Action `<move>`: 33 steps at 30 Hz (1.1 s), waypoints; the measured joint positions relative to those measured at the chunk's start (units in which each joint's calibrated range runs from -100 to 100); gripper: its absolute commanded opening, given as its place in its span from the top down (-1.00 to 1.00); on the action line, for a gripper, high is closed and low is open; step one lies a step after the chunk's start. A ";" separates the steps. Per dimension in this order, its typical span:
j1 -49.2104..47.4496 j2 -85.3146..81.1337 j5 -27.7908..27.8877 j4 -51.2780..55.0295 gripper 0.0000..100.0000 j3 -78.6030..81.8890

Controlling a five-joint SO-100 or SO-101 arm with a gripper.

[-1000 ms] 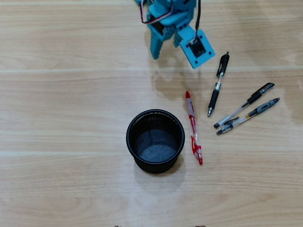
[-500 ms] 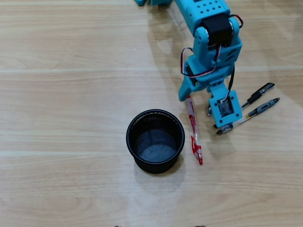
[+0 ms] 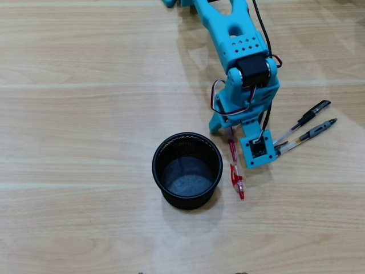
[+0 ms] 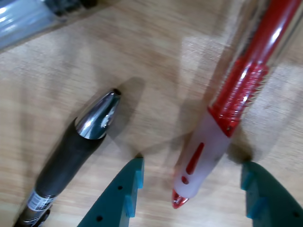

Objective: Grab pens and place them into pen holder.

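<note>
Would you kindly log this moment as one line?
pincer: open, straddling red pen | black pens: on table | pen holder: empty

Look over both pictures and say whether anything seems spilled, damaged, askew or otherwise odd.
Nothing stands out. The black mesh pen holder stands upright and empty on the wooden table. The red pen lies flat between the open gripper fingers, and three black pens lie beside it, all apparently intact.
</note>
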 measured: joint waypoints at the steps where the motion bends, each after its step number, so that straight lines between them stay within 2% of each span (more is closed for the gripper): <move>1: 0.25 0.17 -0.10 0.00 0.77 -0.27; 5: 1.77 1.02 -0.26 -0.09 0.97 -0.97; 12: 1.44 0.93 -0.21 -2.15 0.97 -2.57; 16: 1.52 -0.17 0.78 0.09 0.96 -6.02; 27: 2.03 -19.21 13.46 1.12 0.96 -19.92; 29: 3.04 -20.91 15.44 -1.21 0.96 -20.01; 33: 5.74 -21.16 15.96 -11.46 0.96 -19.83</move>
